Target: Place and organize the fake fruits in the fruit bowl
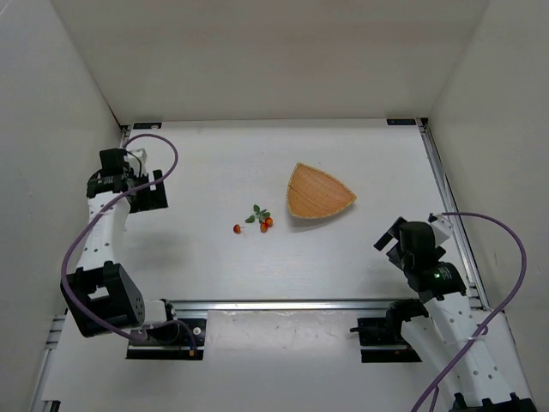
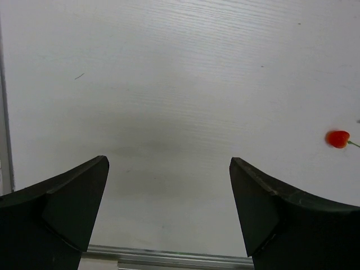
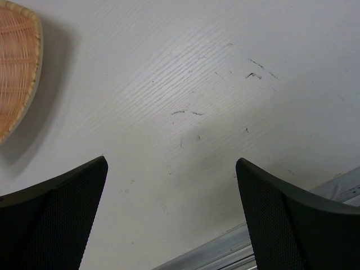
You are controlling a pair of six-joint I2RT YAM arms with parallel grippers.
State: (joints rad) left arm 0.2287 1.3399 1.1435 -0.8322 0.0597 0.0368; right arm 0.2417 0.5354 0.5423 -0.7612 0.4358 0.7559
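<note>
The fake fruits lie on the white table left of the bowl: one red berry (image 1: pixel 237 228) alone, and two orange-red berries (image 1: pixel 267 224) with green leaves (image 1: pixel 256 213). The red berry also shows at the right edge of the left wrist view (image 2: pixel 338 138). The fruit bowl (image 1: pixel 316 191), a tan woven rounded-triangle basket, sits empty right of centre; its rim shows in the right wrist view (image 3: pixel 19 67). My left gripper (image 1: pixel 153 190) is open and empty at the far left. My right gripper (image 1: pixel 390 236) is open and empty, right of and nearer than the bowl.
Aluminium rails run along the table's near edge (image 1: pixel 283 304) and right side (image 1: pixel 446 206). White walls enclose the table on three sides. Purple cables loop off both arms.
</note>
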